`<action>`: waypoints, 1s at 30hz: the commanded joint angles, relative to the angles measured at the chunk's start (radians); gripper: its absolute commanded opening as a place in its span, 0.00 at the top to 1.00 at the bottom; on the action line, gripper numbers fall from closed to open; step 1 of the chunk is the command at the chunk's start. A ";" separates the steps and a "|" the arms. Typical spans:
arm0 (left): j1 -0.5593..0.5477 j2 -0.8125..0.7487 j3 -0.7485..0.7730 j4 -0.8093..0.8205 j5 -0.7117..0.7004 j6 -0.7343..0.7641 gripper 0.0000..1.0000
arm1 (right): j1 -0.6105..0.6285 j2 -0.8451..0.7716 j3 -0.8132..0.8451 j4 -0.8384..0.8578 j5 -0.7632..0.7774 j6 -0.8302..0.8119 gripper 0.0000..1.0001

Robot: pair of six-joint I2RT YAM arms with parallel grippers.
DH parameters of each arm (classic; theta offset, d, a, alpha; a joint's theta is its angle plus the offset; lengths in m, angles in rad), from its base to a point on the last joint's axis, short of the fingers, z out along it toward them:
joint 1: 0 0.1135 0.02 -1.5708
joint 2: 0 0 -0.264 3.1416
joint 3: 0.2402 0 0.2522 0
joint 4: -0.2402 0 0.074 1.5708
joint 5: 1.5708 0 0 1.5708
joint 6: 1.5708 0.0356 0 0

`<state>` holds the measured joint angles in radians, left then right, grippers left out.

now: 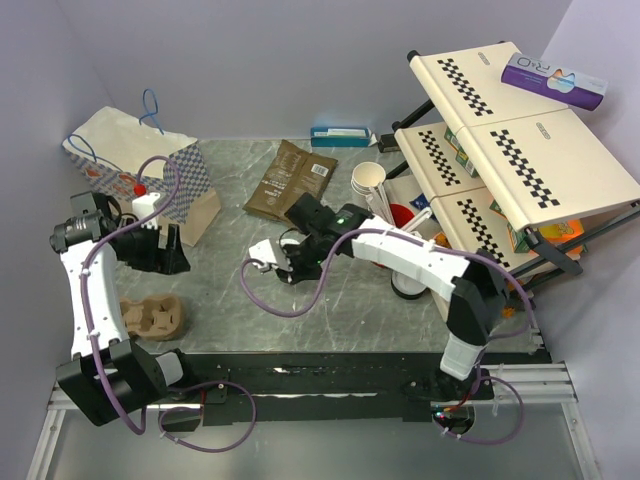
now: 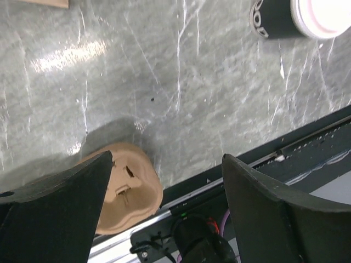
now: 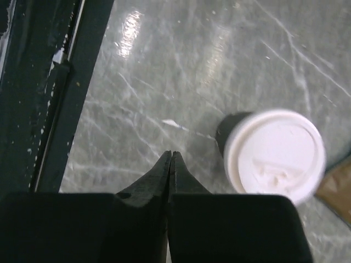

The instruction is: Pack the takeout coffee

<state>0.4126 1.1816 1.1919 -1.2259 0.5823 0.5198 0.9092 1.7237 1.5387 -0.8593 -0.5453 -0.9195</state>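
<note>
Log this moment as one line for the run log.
takeout coffee: upright on table | left tool: open, empty | right tool: shut, empty, beside takeout coffee | status: not yet packed

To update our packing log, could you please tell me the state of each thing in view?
takeout coffee: upright, lid on, not gripped.
right gripper: shut, empty, beside the coffee.
left gripper: open, empty.
cup carrier: lying on the table, empty.

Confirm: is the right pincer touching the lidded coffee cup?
Apart. The right wrist view shows the shut right pincer with bare table between its tips and the coffee cup.
</note>
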 commanded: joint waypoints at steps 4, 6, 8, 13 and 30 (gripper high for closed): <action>-0.001 -0.011 0.075 0.045 0.060 -0.038 0.12 | 0.111 0.023 -0.196 0.368 0.036 0.088 1.00; 0.000 -0.011 0.089 0.034 0.051 -0.044 0.12 | 0.143 0.063 -0.187 0.419 0.121 0.110 1.00; -0.001 -0.019 0.097 0.026 0.048 -0.047 0.12 | 0.152 0.141 -0.140 0.433 0.169 0.120 1.00; -0.001 -0.027 0.098 0.003 0.039 -0.041 0.11 | 0.155 0.253 -0.075 0.468 0.275 0.087 1.00; 0.000 -0.016 0.098 0.003 0.073 -0.058 0.11 | 0.102 0.300 -0.097 0.493 0.456 0.039 1.00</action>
<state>0.4126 1.1809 1.2766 -1.2240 0.6086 0.4767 1.0359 2.0155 1.4250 -0.4019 -0.1574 -0.8612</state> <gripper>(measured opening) 0.895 0.007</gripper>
